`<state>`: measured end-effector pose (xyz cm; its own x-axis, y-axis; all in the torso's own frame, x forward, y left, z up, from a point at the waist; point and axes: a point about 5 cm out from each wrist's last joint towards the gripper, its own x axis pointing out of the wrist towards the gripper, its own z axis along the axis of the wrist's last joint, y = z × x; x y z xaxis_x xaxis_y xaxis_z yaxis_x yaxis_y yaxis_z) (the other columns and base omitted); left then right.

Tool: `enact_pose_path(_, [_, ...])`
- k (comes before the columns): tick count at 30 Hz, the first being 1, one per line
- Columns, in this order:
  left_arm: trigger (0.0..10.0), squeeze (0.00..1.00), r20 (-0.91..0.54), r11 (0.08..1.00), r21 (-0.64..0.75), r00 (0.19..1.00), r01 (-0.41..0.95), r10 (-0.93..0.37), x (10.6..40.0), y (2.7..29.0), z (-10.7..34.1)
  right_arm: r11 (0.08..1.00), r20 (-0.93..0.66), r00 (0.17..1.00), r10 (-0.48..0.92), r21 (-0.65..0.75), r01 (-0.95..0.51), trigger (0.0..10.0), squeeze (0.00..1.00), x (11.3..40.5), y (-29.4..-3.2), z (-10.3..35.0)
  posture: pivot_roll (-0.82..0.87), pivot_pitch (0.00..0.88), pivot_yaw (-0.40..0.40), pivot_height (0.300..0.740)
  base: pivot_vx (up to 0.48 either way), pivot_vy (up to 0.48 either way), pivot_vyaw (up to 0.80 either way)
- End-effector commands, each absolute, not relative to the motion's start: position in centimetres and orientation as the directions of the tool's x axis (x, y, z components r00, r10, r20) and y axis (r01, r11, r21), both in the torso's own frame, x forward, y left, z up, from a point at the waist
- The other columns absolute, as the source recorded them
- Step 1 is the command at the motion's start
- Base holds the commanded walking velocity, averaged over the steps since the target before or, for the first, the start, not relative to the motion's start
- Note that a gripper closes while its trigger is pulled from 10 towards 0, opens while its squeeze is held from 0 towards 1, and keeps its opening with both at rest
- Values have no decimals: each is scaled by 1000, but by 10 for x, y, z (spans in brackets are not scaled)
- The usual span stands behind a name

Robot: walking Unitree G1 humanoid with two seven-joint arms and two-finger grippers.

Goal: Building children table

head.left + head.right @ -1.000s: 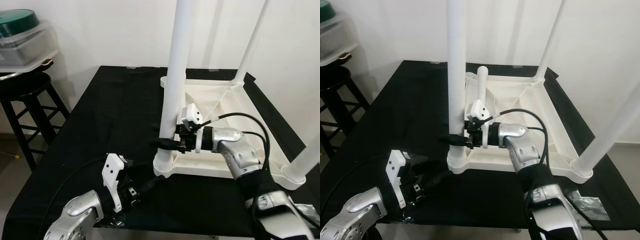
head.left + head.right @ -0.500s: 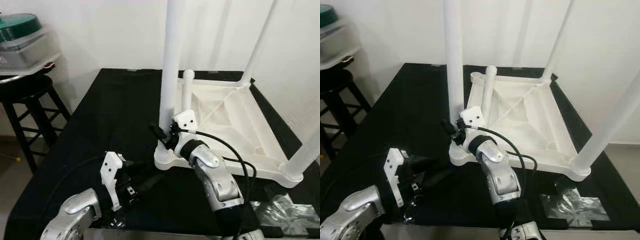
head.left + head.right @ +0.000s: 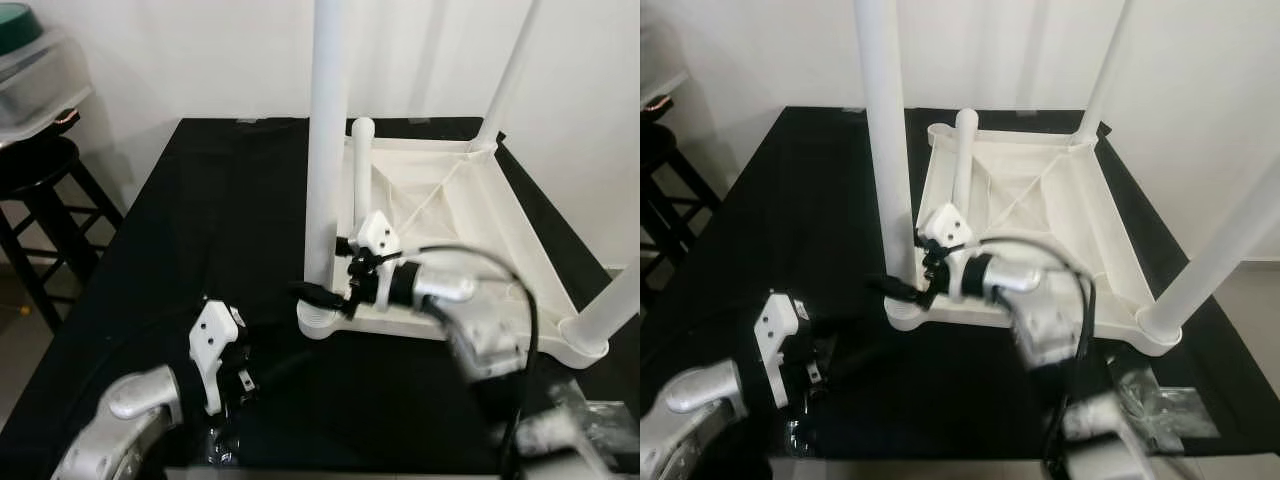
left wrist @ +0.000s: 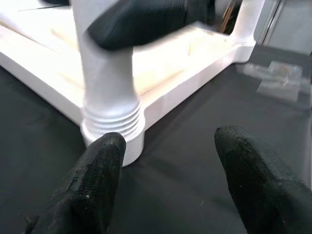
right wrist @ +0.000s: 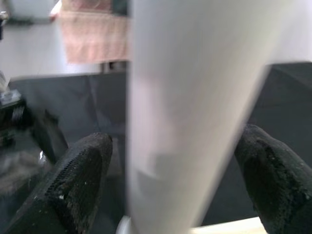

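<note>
A white children's table (image 3: 450, 230) lies upside down on a black-covered bench (image 3: 150, 250). Three legs stand up from its corners; a shorter white leg (image 3: 362, 170) rises at the far-left corner. My right gripper (image 3: 322, 293) is at the base of the near-left leg (image 3: 325, 150), open, one finger either side. In the right wrist view the leg (image 5: 185, 122) stands between the fingers (image 5: 78, 180) with a gap. My left gripper (image 3: 265, 370) is low near the bench's front edge, open and holding nothing. It points at the leg's threaded foot (image 4: 109, 97).
A black stool (image 3: 40, 190) stands to the left and carries a clear plastic box with a green lid (image 3: 30, 60). A crumpled clear plastic bag (image 3: 1160, 405) lies at the near right of the bench. A white wall is close behind.
The view has shifted. My right forearm has swung from in front of the table's corner back out to the right, with its gripper still at the near-left leg's base. The left gripper has hardly moved.
</note>
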<state>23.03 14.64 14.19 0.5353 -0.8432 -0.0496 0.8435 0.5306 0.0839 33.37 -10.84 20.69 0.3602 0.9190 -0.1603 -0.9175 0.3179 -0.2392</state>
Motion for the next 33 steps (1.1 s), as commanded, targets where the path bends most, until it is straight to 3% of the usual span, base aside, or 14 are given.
enact_pose_path(1, [10000,0,-73,512,106,521,852,-851,228,149,139,240,-196,288,937,-234,-942,10000,0,333,-107,202,27,29,-4,740,0,0,0])
enact_pose_path(5, [10000,0,-46,494,90,499,865,-865,225,146,138,148,-228,190,955,-186,-971,10000,0,343,-103,205,39,29,2,740,0,0,0])
enact_pose_path(16, [10000,0,-16,541,35,542,840,-840,223,155,133,180,-211,211,954,-155,-971,10000,0,355,-95,201,51,44,-3,740,0,0,0])
enact_pose_path(17, [10000,0,-12,561,0,561,828,-828,221,156,125,176,-198,202,959,-144,-974,0,0,356,-96,198,50,49,-6,740,0,0,0])
enact_pose_path(27, [10000,0,41,608,-44,609,793,-792,225,157,126,158,-177,176,968,-111,-981,0,0,354,-108,191,14,63,-10,740,0,0,0])
enact_pose_path(28, [0,0,48,612,-65,615,788,-787,226,156,126,168,-170,185,968,-110,-980,0,0,353,-112,189,12,64,-12,740,0,0,0])
enact_pose_path(33, [0,0,57,619,-72,623,782,-780,226,156,127,227,-142,244,959,-125,-966,0,0,346,-123,186,-1,68,-10,740,0,0,0])
